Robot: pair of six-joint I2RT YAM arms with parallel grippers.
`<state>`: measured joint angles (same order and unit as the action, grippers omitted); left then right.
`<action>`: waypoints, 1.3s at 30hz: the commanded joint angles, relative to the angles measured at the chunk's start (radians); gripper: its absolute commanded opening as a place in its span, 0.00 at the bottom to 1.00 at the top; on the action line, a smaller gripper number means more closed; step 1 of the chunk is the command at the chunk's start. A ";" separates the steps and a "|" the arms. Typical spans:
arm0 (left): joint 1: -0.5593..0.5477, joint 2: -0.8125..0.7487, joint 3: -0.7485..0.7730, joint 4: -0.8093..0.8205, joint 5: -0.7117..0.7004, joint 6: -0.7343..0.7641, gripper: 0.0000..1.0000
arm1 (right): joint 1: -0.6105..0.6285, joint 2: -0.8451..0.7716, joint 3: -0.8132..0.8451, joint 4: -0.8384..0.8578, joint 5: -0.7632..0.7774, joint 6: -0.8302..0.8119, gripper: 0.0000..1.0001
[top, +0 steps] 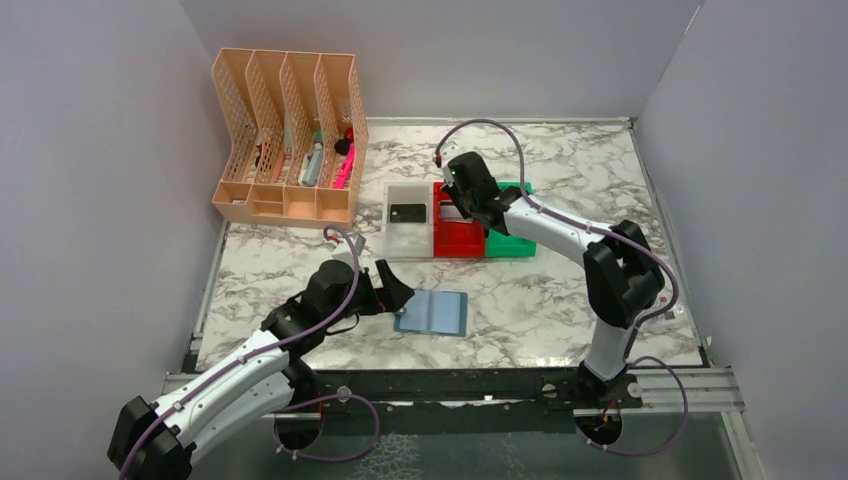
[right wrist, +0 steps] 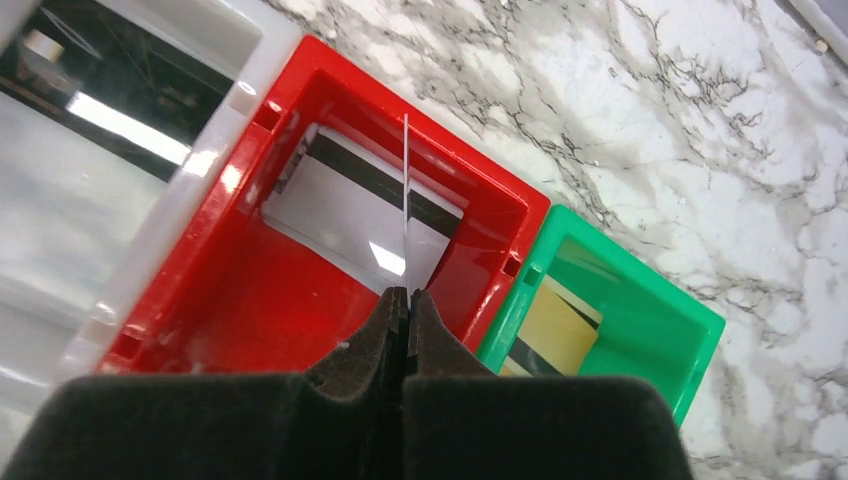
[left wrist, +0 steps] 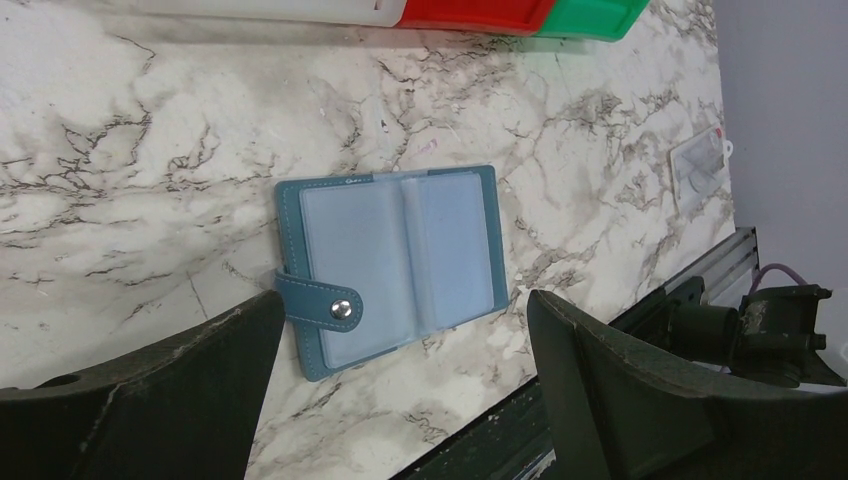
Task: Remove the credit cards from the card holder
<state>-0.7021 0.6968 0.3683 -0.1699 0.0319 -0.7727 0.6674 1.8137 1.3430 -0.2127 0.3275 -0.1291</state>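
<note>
Marbled tabletop between grey walls bears card holder

The right pincer, jaws pressed together, grips a thin plastic card seen edge-on over the red plastic bin, where a silver-grey striped card lies flat. Just beside it, the green plastic bin holds a gold card.

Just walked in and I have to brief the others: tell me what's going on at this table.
The right jaws are shut on a thin card, held edge-on over the red bin, where a silver-grey card lies. A black card sits in the white bin and a gold card in the green bin. The blue card holder lies open on the marble table, its clear pockets looking empty, with the left jaws open wide beside it, holding nothing.
</note>
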 commanded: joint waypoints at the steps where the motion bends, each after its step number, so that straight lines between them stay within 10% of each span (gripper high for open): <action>1: 0.004 -0.003 0.004 -0.015 -0.021 0.015 0.95 | 0.000 0.048 0.015 0.033 0.042 -0.197 0.02; 39: 0.004 -0.013 -0.016 -0.012 -0.009 0.009 0.95 | 0.003 0.185 0.005 0.048 0.070 -0.313 0.37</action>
<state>-0.7021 0.6907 0.3637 -0.1894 0.0288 -0.7727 0.6727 1.9991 1.3693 -0.1776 0.3904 -0.4446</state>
